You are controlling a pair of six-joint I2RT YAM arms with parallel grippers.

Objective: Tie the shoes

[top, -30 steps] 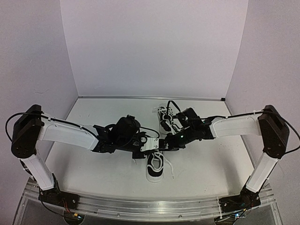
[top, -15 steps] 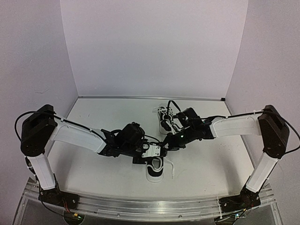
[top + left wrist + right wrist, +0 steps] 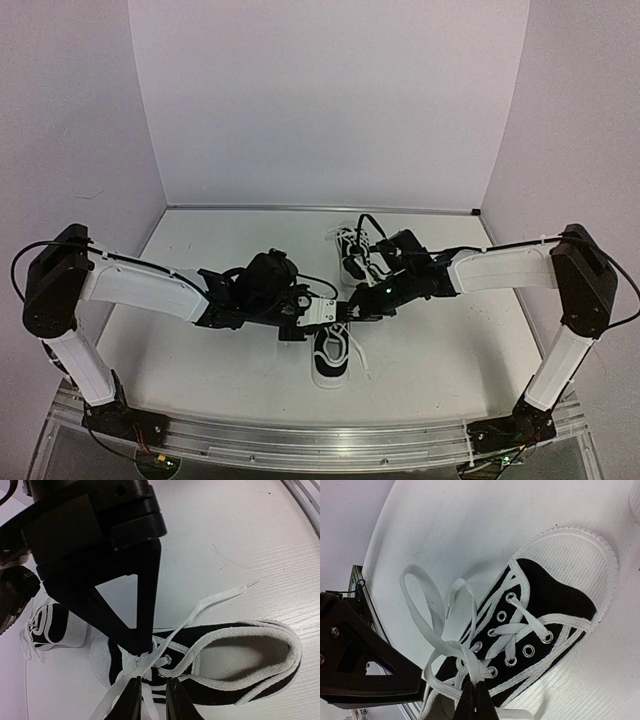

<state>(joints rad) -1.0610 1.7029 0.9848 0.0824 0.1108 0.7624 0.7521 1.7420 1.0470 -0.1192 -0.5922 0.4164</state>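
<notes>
Near shoe sits on the table, just ahead of the gap between the two arm bases. Black upper, white sole. Heel opening faces the bases; the toe end points away, under both grippers.

Laces are not tied. They're threaded through the eyelets, then gathered into one bunch above the top eyelets. One loose loop hangs off that bunch over the table on the left side. One free end trails out flat on the table beside the shoe.

Left gripper: low over the laced section, coming in from the left. Fingers stand a narrow gap apart with a lace strand running through the gap. Can't tell whether it's actually pinched or just passing through.

Right gripper: coming in from the right, tip just beside the left one. Fingers pressed together with no gap visible, clamped on the lace bunch where the strands cross. Left wrist view agrees: the right gripper's two black fingers converge to a point right on that crossing.

Far shoe: same kind, further back toward the rear wall, apart from the near shoe. Partly hidden behind the right wrist and its cable. Its laces lie loose around it. Too small to read more.
</notes>
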